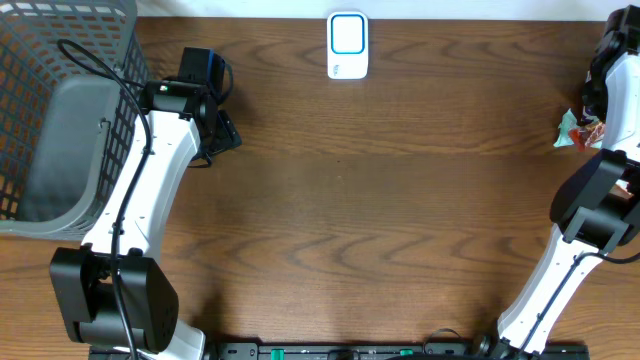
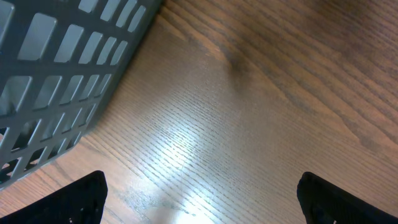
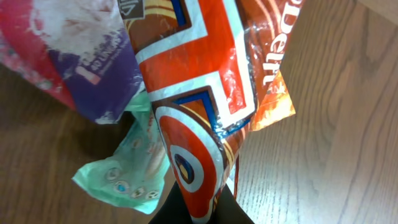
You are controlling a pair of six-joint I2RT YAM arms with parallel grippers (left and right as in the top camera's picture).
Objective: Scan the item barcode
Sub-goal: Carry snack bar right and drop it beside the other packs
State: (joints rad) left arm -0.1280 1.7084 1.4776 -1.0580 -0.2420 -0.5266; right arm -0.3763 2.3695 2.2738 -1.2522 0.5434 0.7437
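Hands are flanking the white scanner (image 1: pixel 347 45). The right hand (image 3: pixel 200 210) is gripping an orange snack packet (image 3: pixel 205 93); the left hand (image 2: pixel 199 202) is hanging wide open.

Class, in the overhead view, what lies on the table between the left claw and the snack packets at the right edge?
Nothing: between the left claw and the snack packets, the overhead view shows only bare wooden table.

Basket (image 1: pixel 25 70) left, scanner (image 1: pixel 347 45) rear, table (image 1: pixel 400 220) between
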